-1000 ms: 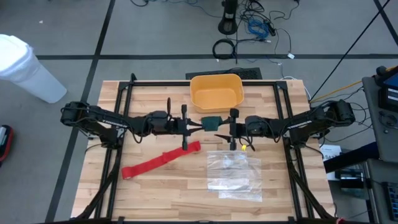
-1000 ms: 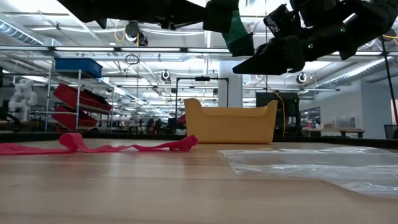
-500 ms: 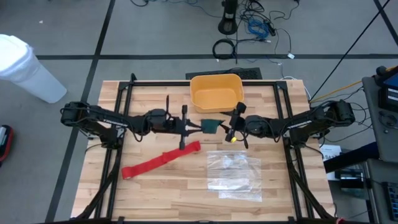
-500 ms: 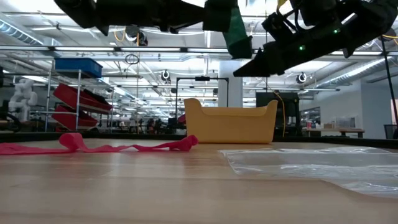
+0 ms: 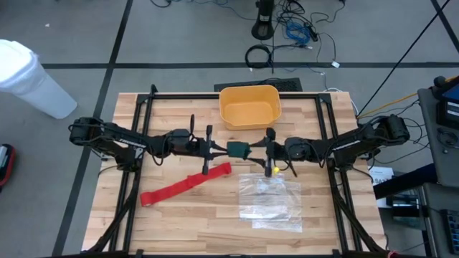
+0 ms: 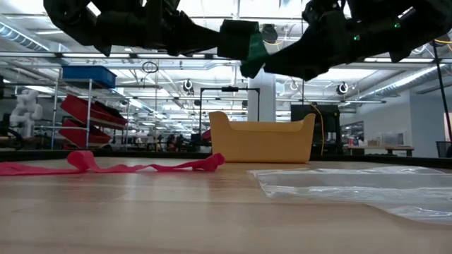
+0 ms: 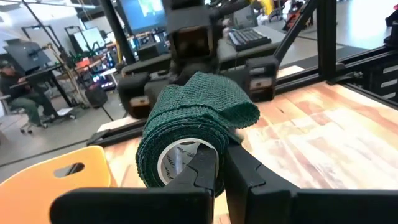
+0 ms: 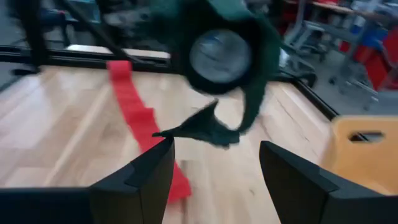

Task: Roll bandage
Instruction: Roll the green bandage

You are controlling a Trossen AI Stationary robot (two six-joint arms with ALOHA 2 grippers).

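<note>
Below left claw (image 5: 217, 149), red bandage (image 5: 185, 185)

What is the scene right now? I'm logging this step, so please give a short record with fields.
left pincer: shut on green bandage roll, held above the table
right pincer: open, facing the roll, not gripping it
red bandage: flat strip lying on wooden table, untouched
plastic bag: flat on table, beside the strip
yellow bin: at the table's far edge
</note>
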